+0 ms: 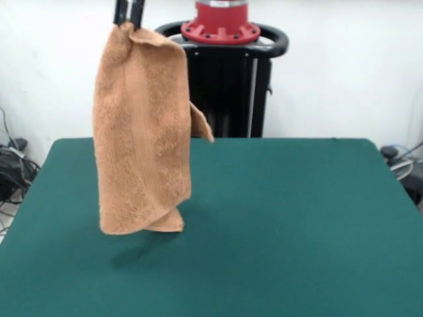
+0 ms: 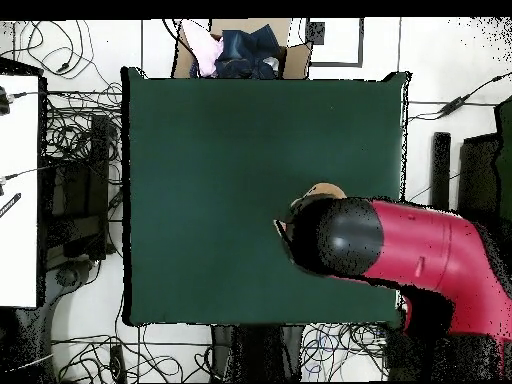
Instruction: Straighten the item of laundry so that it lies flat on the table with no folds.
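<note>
The orange-tan towel hangs from its top corner in my gripper at the picture's top left. It drapes in long vertical folds, its lower edge just above the dark green table, with a shadow beneath. The gripper is shut on the towel's top edge. In the overhead view the red and black arm covers the gripper; only a small orange bit of towel shows beside it, over the table.
The robot's black pedestal with a red top stands behind the table's far edge. Cables lie on the floor around the table. A box with clothes sits beyond the table's top edge in the overhead view.
</note>
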Action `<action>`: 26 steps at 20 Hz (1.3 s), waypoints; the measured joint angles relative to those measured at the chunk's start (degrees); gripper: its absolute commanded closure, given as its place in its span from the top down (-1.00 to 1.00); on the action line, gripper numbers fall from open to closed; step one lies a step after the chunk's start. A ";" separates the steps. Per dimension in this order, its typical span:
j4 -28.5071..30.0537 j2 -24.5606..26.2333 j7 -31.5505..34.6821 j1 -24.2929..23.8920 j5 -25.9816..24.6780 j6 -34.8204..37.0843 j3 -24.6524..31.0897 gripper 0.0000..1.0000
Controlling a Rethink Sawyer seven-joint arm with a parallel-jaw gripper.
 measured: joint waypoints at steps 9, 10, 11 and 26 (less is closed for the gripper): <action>0.00 -1.05 0.00 -4.40 0.02 0.02 0.01 -1.00; 0.00 -0.97 0.00 -4.89 0.02 0.02 0.02 -1.00; -0.01 -0.82 0.00 -5.49 0.02 0.02 0.04 -1.00; -5.74 6.09 -0.33 -15.05 -1.24 0.02 1.61 -1.00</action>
